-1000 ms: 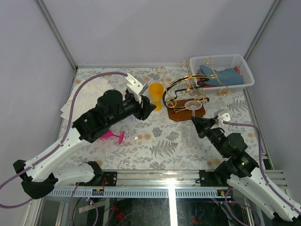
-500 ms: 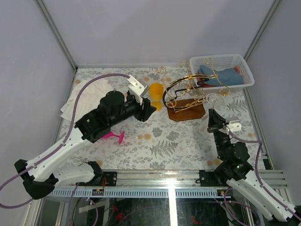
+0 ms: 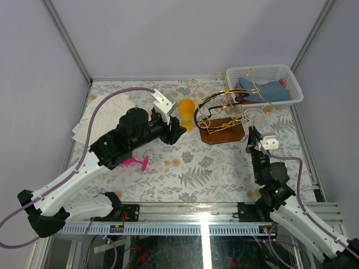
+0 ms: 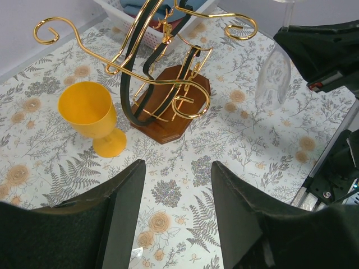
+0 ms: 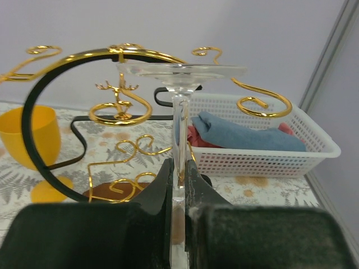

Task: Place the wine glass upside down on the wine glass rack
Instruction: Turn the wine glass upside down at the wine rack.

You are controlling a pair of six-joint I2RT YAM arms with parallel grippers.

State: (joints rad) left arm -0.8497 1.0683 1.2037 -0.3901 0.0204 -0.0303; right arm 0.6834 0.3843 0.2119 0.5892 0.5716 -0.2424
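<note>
My right gripper (image 5: pixel 178 175) is shut on the stem of a clear wine glass (image 5: pixel 180 106). The glass is upside down, with its round foot on top. In the top view the right gripper (image 3: pixel 253 136) holds the wine glass (image 3: pixel 256 118) just right of the wine glass rack (image 3: pixel 222 114), apart from it. The rack (image 5: pixel 115 106) has curly gold wire arms and a black arch on a brown base (image 4: pixel 175 114). The left wrist view shows the glass bowl (image 4: pixel 273 78) hanging down above the table. My left gripper (image 3: pixel 176 128) (image 4: pixel 176 193) is open with nothing between its fingers, left of the rack.
A yellow goblet (image 3: pixel 186 113) (image 4: pixel 91 115) stands upright just left of the rack. A pink glass (image 3: pixel 135 161) lies under my left arm. A white basket (image 3: pixel 263 84) (image 5: pixel 263 154) with blue and red cloths sits at the back right. White cloths (image 3: pixel 95 115) lie at the left.
My right gripper has carried the glass from over the rack's base out to the rack's right side and kept it foot-up. The left arm has barely moved.
</note>
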